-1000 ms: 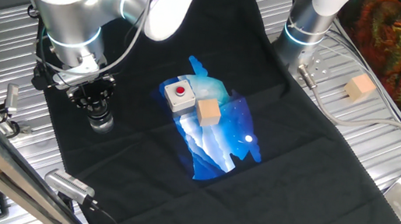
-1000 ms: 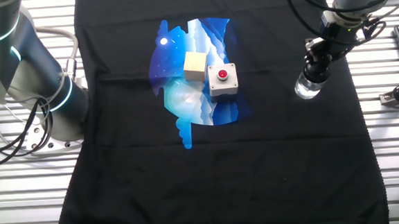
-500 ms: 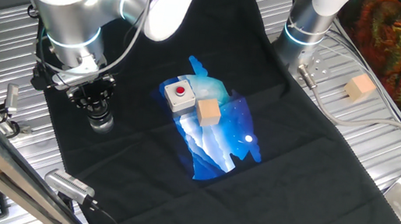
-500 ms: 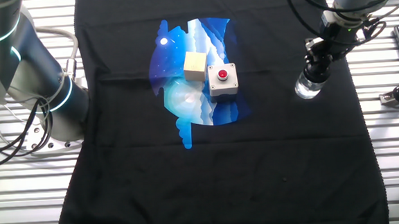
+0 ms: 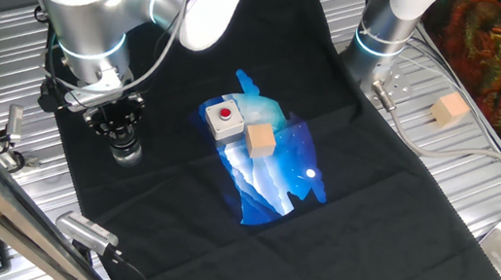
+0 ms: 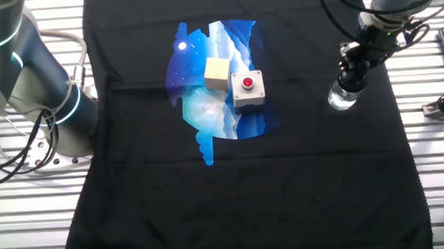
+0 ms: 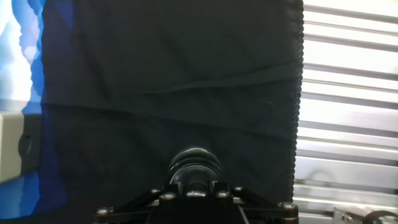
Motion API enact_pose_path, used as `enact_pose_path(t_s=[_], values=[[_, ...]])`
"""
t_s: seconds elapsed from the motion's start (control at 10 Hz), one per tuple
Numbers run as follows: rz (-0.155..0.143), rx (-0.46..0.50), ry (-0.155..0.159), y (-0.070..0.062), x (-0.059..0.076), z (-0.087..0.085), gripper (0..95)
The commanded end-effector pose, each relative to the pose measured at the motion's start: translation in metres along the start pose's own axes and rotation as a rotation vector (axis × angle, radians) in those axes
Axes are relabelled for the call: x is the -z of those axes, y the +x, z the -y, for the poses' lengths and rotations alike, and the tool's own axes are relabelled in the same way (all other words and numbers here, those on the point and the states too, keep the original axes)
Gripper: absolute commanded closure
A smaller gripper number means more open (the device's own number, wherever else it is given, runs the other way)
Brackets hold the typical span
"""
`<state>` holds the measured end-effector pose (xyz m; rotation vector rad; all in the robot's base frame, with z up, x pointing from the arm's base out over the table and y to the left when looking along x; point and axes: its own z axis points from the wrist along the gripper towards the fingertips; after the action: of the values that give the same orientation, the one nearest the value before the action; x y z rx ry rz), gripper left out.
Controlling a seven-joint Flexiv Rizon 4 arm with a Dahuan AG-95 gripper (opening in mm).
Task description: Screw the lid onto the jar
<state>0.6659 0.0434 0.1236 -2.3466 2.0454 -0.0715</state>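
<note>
One gripper (image 6: 352, 72) works here, and I read it as clenched on the lid (image 7: 195, 169), with the jar (image 6: 342, 97) standing beneath it, on the cloth. The jar stands upright on the black cloth (image 6: 302, 174) near its edge, well apart from the button box (image 6: 248, 89) and the cube (image 6: 217, 72). In the hand view the black lid sits centred between the fingers; the jar beneath is hidden. I judge the step in hand to be turning the lid on the standing jar: lid seated on the jar mouth. Next move calls for rotation about the vertical axis with light downward pressure, keeping the lid level to avoid cross-threading. How far the threads are engaged cannot be told.
</note>
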Motion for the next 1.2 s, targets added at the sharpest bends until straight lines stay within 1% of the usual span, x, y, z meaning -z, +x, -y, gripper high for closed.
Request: enact_pose_path(t_s=[0.1, 0.3, 0.4, 0.5, 0.6, 0.7, 0.8, 0.9, 1.0, 1.2], values=[[0.001, -0.009, -0.014, 0.0006, -0.0012, -0.0017, 95.0], [0.002, -0.015, 0.01, 0.0006, -0.0012, -0.0017, 95.0], [-0.008, -0.021, 0.003, 0.0006, -0.0012, -0.0017, 95.0], [-0.016, -0.034, -0.016, 0.0009, -0.0011, -0.0018, 95.0], [-0.007, -0.051, -0.024, 0.0015, -0.0007, -0.0021, 95.0], [0.001, -0.056, -0.005, 0.0019, -0.0003, -0.0023, 95.0], [0.009, -0.061, -0.005, 0.002, -0.0003, -0.0023, 95.0], [0.008, -0.064, -0.006, 0.002, -0.0003, -0.0023, 95.0], [0.004, -0.07, -0.022, 0.002, -0.0004, -0.0023, 95.0], [0.005, -0.072, -0.023, 0.0025, 0.0001, -0.0025, 95.0]])
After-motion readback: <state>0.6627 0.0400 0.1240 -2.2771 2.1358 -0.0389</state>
